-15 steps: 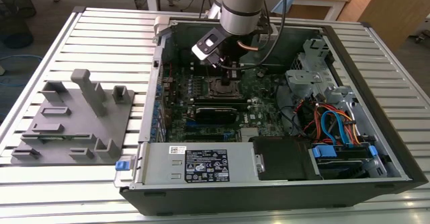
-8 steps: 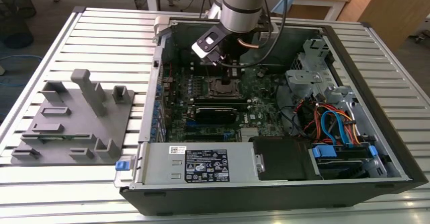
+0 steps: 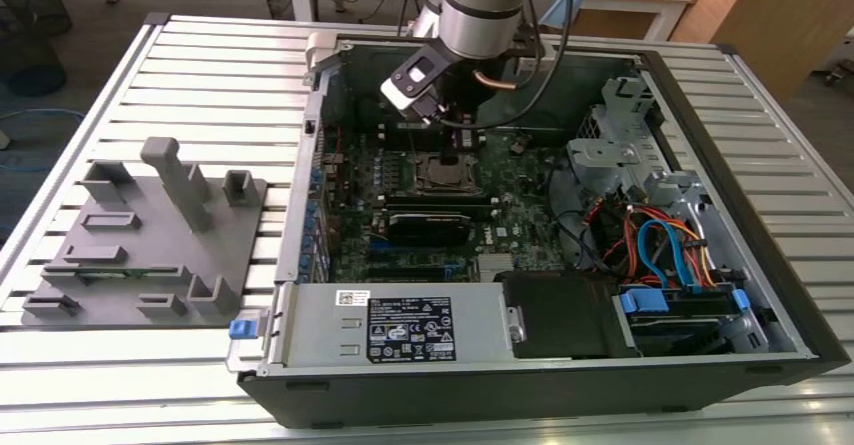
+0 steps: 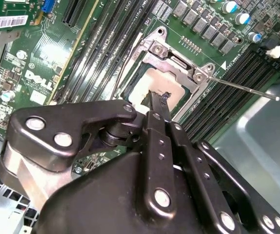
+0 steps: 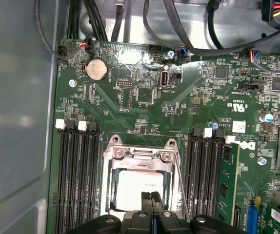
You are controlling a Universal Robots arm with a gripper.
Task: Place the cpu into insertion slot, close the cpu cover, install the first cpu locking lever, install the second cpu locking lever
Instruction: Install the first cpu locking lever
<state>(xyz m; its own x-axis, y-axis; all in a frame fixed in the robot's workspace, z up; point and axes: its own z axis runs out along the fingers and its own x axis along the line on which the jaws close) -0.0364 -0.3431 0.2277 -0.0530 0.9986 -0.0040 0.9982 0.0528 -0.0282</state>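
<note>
I am watching the hand (image 4: 158,100) hanging low inside the open computer case (image 3: 534,385), right over the insertion slot (image 3: 447,175) on the green motherboard (image 5: 130,87). Its two fingers (image 5: 152,200) are pressing flat together and carrying nothing. In the second wrist view the tips are sitting at the cpu's top face; I cannot tell whether they are touching it or hovering just above.

The cpu (image 5: 132,187) is lying flat in the slot, its pale silver top showing through the cut-out of the cpu cover (image 5: 141,155), which is lying down around it. One locking lever (image 4: 242,88), a thin metal rod, is reaching out from the socket corner over the black memory slots (image 4: 228,97).

In the exterior view the case is resting on the slatted counter (image 3: 134,75), with a grey fixture (image 3: 147,235) lying well apart on the exterior view's left.
</note>
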